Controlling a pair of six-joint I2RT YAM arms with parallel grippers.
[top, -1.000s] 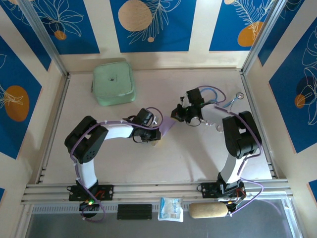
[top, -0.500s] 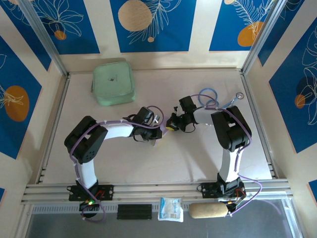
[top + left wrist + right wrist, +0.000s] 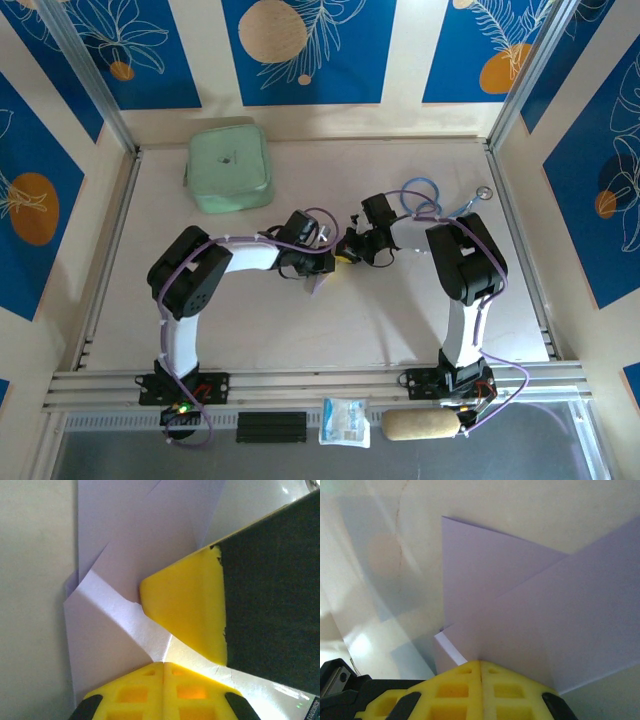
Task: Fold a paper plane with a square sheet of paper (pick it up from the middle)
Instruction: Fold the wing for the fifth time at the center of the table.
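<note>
Paper (image 3: 115,555), left end effector (image 3: 163,666) shifted rightward (clamped)

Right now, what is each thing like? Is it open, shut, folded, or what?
sheet of paper: partly folded, flaps overlapping, pinched by both grippers.
left gripper: shut on the sheet of paper.
right gripper: shut on the sheet of paper.
mint-green pouch: lying flat, apart from both grippers.

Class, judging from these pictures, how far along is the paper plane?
Done: the lilac paper already carries several overlapping folds. In hand: the left gripper and right gripper are both shut on it, close together. To do: no narrow pointed dart shows yet, so further folds remain.
</note>
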